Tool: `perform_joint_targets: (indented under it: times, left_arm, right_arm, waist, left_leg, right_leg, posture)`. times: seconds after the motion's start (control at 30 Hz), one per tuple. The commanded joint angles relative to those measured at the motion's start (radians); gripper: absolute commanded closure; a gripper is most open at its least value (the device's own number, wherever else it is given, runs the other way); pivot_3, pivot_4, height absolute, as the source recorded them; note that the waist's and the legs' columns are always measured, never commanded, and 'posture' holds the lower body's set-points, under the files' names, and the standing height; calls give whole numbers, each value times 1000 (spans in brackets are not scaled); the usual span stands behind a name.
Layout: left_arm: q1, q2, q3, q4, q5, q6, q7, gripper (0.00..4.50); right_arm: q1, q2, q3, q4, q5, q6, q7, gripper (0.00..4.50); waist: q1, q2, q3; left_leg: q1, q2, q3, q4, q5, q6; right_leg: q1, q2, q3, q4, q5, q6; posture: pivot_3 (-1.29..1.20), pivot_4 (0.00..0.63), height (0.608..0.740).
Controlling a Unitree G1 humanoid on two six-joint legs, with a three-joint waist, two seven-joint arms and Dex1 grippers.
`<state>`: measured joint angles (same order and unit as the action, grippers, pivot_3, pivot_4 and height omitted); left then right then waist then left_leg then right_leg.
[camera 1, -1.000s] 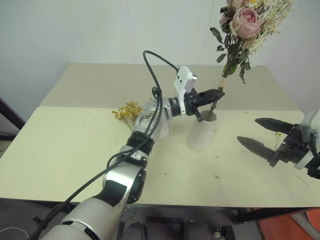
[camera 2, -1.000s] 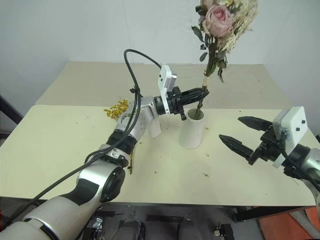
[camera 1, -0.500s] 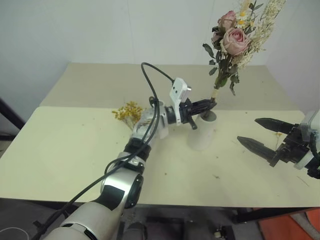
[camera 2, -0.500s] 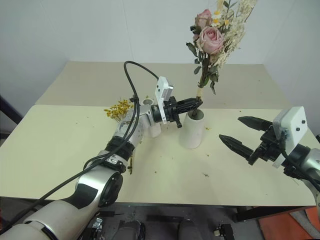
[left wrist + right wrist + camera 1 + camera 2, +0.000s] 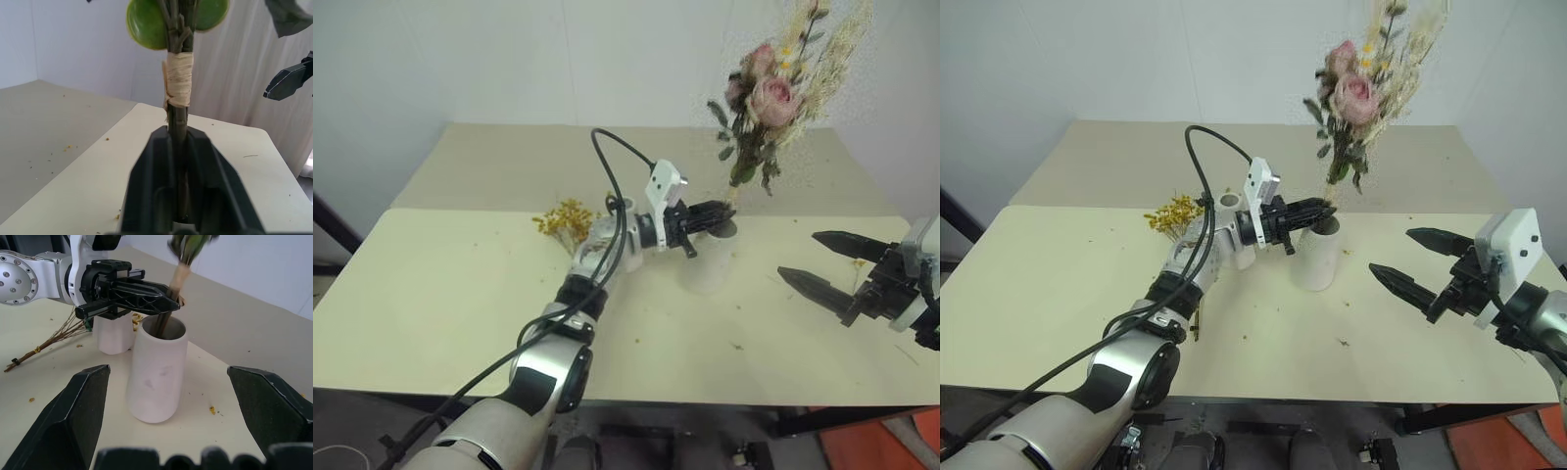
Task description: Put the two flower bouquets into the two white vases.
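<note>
Entry, one moment, as seen from the head views; clock directions are read on the tabletop with 12 o'clock at the far edge.

1. Cream rectangular table (image 5: pixel 431 294). Small crumbs of dried plant matter are scattered over it.

2. Wider, stout matte white vase (image 5: pixel 1315 259). It is stood upright near the table's centre, with its broad round mouth upward.

3. Slim tapered matte white vase (image 5: pixel 115 335). It is placed upright just beside item 2, at its 9 o'clock, and is partly hidden behind the left forearm.

4. Bouquet of pink roses with green leaves and pale dried sprigs (image 5: pixel 769 98). Its stems are bound with a pale raffia wrap (image 5: pixel 178 81). The stem ends are set inside the mouth of item 2, and the heads are raised high above it, tilted toward 1 o'clock.

5. Bouquet of tiny yellow-orange blossoms on thin brown stems (image 5: pixel 563 217). It is laid flat on the table. Its blossoms are at 10 o'clock of item 3, and its stems are run toward 5 o'clock.

6. Left gripper (image 5: pixel 722 213). It is held level at the rim of item 2, with the rose stems passing through it. Whether the stems are clamped or let go cannot be told.

7. Right gripper (image 5: pixel 798 255). It is spread wide and empty, held above the table at 4 o'clock of item 2 and well apart from it.
</note>
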<state>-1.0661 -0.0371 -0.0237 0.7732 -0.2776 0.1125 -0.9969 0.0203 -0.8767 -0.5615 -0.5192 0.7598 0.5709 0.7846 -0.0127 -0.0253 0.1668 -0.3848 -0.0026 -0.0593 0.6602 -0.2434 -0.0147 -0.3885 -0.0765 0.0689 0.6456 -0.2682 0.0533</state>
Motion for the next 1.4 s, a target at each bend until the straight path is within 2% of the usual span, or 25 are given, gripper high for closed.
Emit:
perform_joint_targets:
  times: [0.03, 0.27, 0.3, 0.4, 0.6, 0.87, 1.0, 1.27, 1.4]
  left_arm:
    - [-10, 4, 0, -62, -13, 10, -8, 2365]
    - [38, 45, -5, -179, -27, 73, -28, 163]
    - [46, 51, -7, -198, -28, 83, -30, 7]
    - [91, 95, -9, -296, -38, 134, -44, 7]
    - [177, 266, 5, -553, -116, 333, -91, 7]
    - [231, 502, 86, -813, -228, 691, 17, 7]
    - [238, 631, 93, -918, -304, 934, 49, 7]
    - [201, 821, -19, -1008, -355, 1354, 135, 7]
    - [154, 823, -153, -975, -316, 1489, 253, 7]
  right_arm:
    - [-13, 1, -23, -22, 3, -23, -2, 0]
    - [-17, 2, -17, -16, -1, -28, 0, 0]
    - [-17, 2, -16, -15, -1, -28, 1, 0]
    - [-17, 2, -15, -16, -2, -27, 1, 0]
    - [-2, -6, -23, -40, 12, -16, 12, 0]
    - [10, -41, 3, -67, 29, 1, 74, 0]
    - [-17, -62, 28, -53, 31, 4, 98, 0]
    - [-86, -86, 87, 2, 14, -1, 138, 0]
    - [-114, -87, 114, 18, 9, -3, 145, 0]
  waist:
    - [0, 0, 0]
    - [-2, 0, 0]
    - [-2, 0, 0]
    - [-1, 0, 0]
    - [-4, 1, -1]
    - [-3, 1, -1]
    - [-6, 1, -1]
    - [-4, 1, -1]
    - [-2, 1, -1]
  left_leg:
    - [0, 0, 0, 0, 0, 0]
    - [0, 0, 0, 0, 0, 0]
    - [0, 0, 0, 0, 0, 0]
    - [0, 0, 0, 0, 0, 0]
    - [1, 1, 0, 0, 0, 0]
    - [1, 1, 0, 0, 0, 0]
    - [2, 1, 0, 0, 0, 0]
    - [2, 1, 0, 0, 0, 0]
    - [2, 1, 0, 0, 0, 0]
  right_leg:
    - [0, 0, 0, 0, 0, 0]
    - [0, 0, 0, 0, 0, 0]
    - [0, 0, 0, 0, 0, 0]
    - [0, 0, 0, 0, 0, 0]
    - [0, 0, 0, 1, 0, 0]
    - [0, 0, 0, 1, 0, 0]
    - [0, 1, 0, 1, 0, 0]
    - [0, 1, 0, 1, 0, 0]
    - [1, 0, 0, 1, 0, 0]
  posture:
    - [0, 150, 740]
    - [0, 150, 740]
    - [0, 150, 740]
    - [0, 150, 740]
    - [0, 150, 740]
    - [0, 150, 740]
    - [0, 150, 740]
    - [0, 150, 740]
    - [0, 150, 740]
